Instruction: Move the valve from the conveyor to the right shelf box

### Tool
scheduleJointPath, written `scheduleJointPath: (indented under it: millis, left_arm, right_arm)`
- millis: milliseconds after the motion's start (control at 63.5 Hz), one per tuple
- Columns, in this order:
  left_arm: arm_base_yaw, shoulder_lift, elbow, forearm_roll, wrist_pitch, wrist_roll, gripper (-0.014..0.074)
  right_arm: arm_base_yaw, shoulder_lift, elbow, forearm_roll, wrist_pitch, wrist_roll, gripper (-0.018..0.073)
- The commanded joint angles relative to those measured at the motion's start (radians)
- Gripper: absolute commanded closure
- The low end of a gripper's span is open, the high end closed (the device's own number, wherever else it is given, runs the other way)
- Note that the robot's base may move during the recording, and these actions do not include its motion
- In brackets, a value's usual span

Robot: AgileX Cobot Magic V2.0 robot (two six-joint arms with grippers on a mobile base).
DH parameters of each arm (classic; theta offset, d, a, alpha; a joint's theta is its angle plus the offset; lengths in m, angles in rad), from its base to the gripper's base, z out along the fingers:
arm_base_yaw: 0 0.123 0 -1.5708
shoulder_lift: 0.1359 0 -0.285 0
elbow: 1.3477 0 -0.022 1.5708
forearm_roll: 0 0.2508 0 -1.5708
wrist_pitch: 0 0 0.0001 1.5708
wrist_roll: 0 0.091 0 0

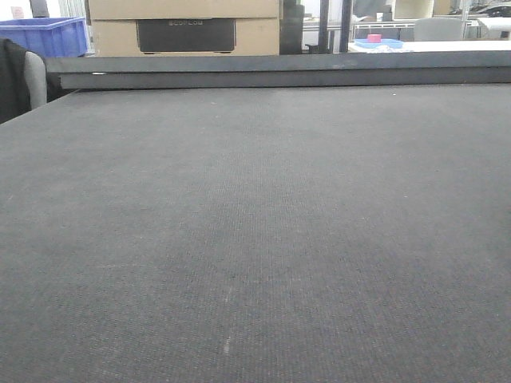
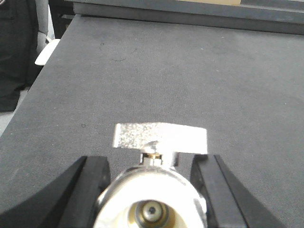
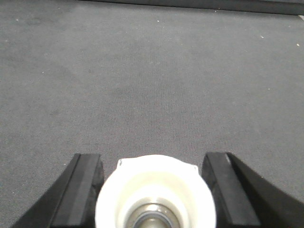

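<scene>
Obs: left gripper is clenched on the valve. Its black fingers sit hard against both flanks of the rounded silver body, seen end-on from the left wrist. The flat handle lies crosswise just past the fingertips, on the far side. Right gripper also reads as clenched, on a pale round body of like width. It may be a second valve, but no handle shows, so unconfirmed.

Location: valve is over the near part of the conveyor, towards its left edge. Cannot tell whether it touches the belt or hangs clear. Front view shows only belt and neither arm, with a blue crate far left behind it. The right shelf box is in no view.

Risks, judged:
1. Round polished metal between flat pads: the body may roll or slip during a fast swing, with the handle's weight turning it.
2. Handle projects beyond the fingertips: it may catch a box rim or shelf edge on the way in and lever the valve loose.
3. If the valve rests on the woven belt, a sideways move before a lift would drag it and twist the grip.
4. Left arm must cross rightward while the right arm is loaded too: the arms could collide.
5. Target unseen: a release on guesswork could drop the valve outside the box
</scene>
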Motion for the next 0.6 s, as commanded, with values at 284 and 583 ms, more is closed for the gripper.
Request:
scheduleJointPath:
  millis: [284, 583]
  left_arm:
    - [0.002, -0.013, -0.005, 0.0, -0.057, 0.001, 0.0707]
    - [0.002, -0.013, -0.005, 0.0, -0.057, 0.001, 0.0707]
  right_arm:
    - [-0.004, -0.011, -0.008, -0.006, -0.077, -0.008, 0.0721]
    - [-0.004, -0.011, -0.008, -0.006, -0.077, -0.008, 0.0721]
